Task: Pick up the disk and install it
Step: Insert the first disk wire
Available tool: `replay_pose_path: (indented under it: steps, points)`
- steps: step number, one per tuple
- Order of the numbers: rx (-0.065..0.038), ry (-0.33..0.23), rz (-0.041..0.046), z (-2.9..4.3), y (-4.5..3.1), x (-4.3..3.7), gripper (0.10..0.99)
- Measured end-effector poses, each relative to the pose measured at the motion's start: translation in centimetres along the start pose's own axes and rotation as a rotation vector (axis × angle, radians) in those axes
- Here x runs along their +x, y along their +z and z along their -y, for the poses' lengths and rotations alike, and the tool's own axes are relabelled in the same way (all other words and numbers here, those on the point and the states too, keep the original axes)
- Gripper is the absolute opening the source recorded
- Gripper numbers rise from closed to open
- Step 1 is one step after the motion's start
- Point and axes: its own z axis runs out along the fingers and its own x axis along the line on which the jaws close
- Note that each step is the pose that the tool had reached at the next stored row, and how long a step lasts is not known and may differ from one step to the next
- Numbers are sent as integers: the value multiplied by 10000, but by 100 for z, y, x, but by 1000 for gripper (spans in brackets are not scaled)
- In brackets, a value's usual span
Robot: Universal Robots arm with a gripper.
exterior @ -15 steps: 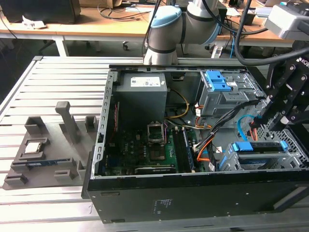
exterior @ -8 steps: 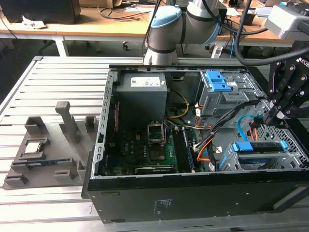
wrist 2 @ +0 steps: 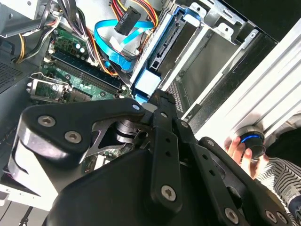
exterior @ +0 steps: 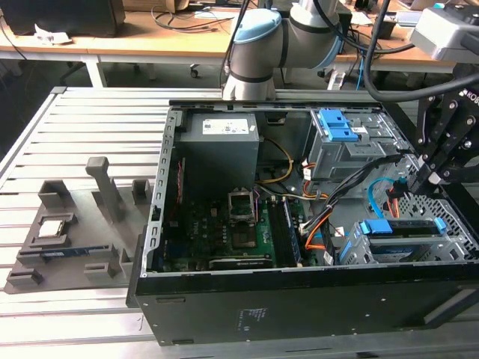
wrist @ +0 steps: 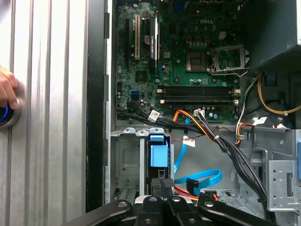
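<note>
Sitting edge-up in the case's lower drive cage, the disk (exterior: 400, 229) lies directly below the gripper (exterior: 432, 178), whose fingers look pinched together, holding nothing.

The open computer case (exterior: 299, 299) lay on its side on the slatted worktop (exterior: 82, 127), with a fixture tray (exterior: 67, 239) beside it toward the exterior view's left. Inside the case, the motherboard (exterior: 224, 232) sat toward the exterior view's left and the power supply (exterior: 221, 146) behind it. The disk (exterior: 400, 228) stood in the drive cage at the near corner toward the exterior view's right, directly under the pincer (exterior: 434, 176). A hand (wrist: 7, 89) rested on a button (wrist: 8, 113) on the worktop.
</note>
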Motion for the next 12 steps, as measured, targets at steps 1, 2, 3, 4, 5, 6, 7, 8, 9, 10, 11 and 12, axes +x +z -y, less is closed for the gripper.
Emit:
replay_pose_path:
  steps: [1, 2, 3, 4, 5, 6, 7, 8, 9, 10, 11, 12]
  points:
    - [1, -1, 2, 15, 1, -3, 106]
    - [0, 0, -1, 52, -2, -19, 106]
    - [0, -1, -2, 79, -5, -35, 106]
    - [0, -3, -3, 99, -6, -49, 106]
    - [0, -5, -5, 137, -9, -77, 106]
    - [0, -5, -8, 176, -12, -110, 106]
    - [0, -4, -24, 228, -18, -171, 106]
    - [-5, -3, -73, 284, -11, -267, 106]
    - [-11, -2, -89, 308, 9, -301, 106]
    - [-12, -2, -97, 313, 25, -311, 106]
    - [-13, -1, -105, 316, 43, -321, 106]
    - [-14, 1, -112, 319, 69, -334, 106]
